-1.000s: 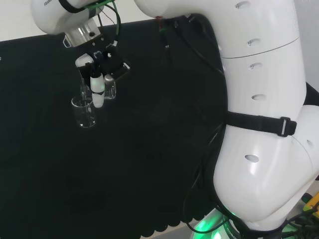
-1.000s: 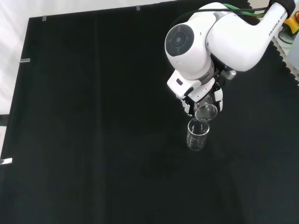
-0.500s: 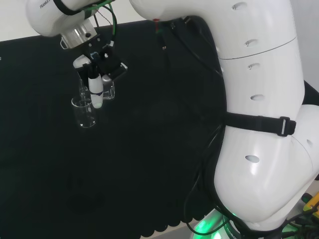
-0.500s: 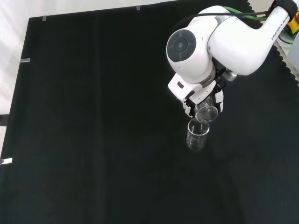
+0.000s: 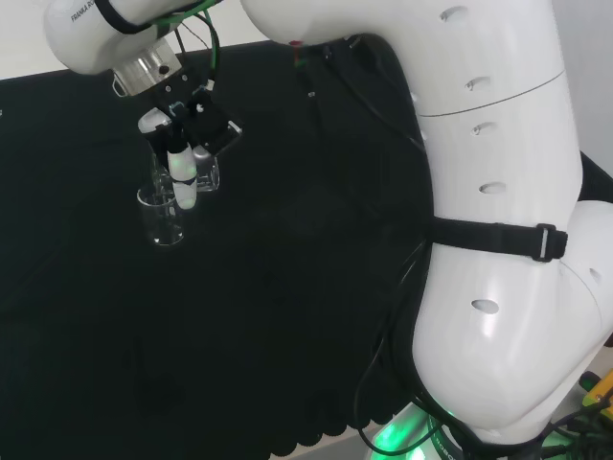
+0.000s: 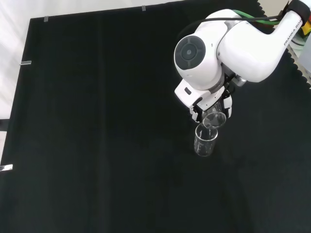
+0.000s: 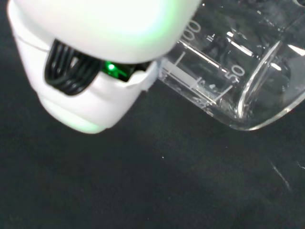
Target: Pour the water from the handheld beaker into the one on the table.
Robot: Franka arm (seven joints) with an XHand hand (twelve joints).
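Note:
A clear glass beaker (image 6: 205,141) stands upright on the black cloth (image 6: 97,121); in the head view this standing beaker (image 5: 161,218) is at the upper left. The hand (image 6: 212,104) has its fingers curled round a second clear beaker (image 6: 215,118), tipped with its rim over the standing one's mouth. From the head camera, the hand (image 5: 182,153) hangs just above and right of the standing beaker, with the held beaker (image 5: 205,172) behind a finger. Up close at the wrist, the held beaker (image 7: 238,62) shows printed marks beside a white part of the hand (image 7: 90,67). I cannot make out water.
The arm's big white links (image 5: 498,220) stand at the right of the head view. A white link with a round grey cap (image 6: 194,46) sits just above the hand in the front view. Black cloth stretches away to the left of the beakers in the front view.
The arm's link above the hand has shifted slightly toward the lower right in the front view, and the hand has turned a little. The standing beaker has not moved.

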